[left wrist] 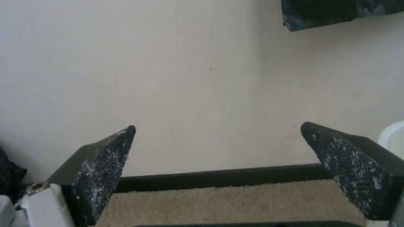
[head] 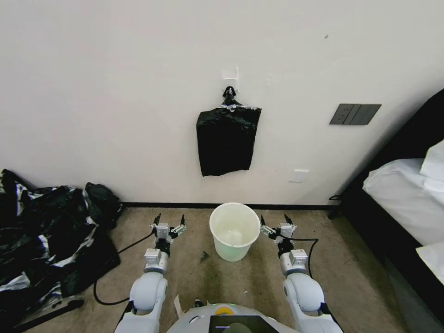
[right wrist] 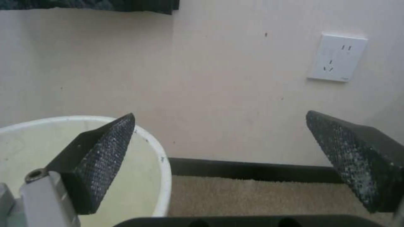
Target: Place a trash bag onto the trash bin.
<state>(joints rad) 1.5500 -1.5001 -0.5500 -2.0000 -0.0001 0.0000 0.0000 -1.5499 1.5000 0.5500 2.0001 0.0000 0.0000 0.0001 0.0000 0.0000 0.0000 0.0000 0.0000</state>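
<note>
Pale wall [head: 115, 92] rises behind beige carpet [head: 194, 273], with a heap of black-and-silver plastic [head: 46, 231] at nine o'clock; the bundle of black bags [head: 227, 138] hangs from a wall hook at twelve o'clock, its long axis vertical, directly above the trash bin [head: 234, 231]; that bin stands bare on the carpet between both arms; the left hand [head: 169, 223] sits at its nine o'clock, the right hand [head: 276, 222] at its three o'clock and slightly nearer the rim, both spread wide and empty; reaching a bag likely means going up and forward, about equally far for either arm.

Upright empty white bin [head: 234, 231] on carpet
</note>
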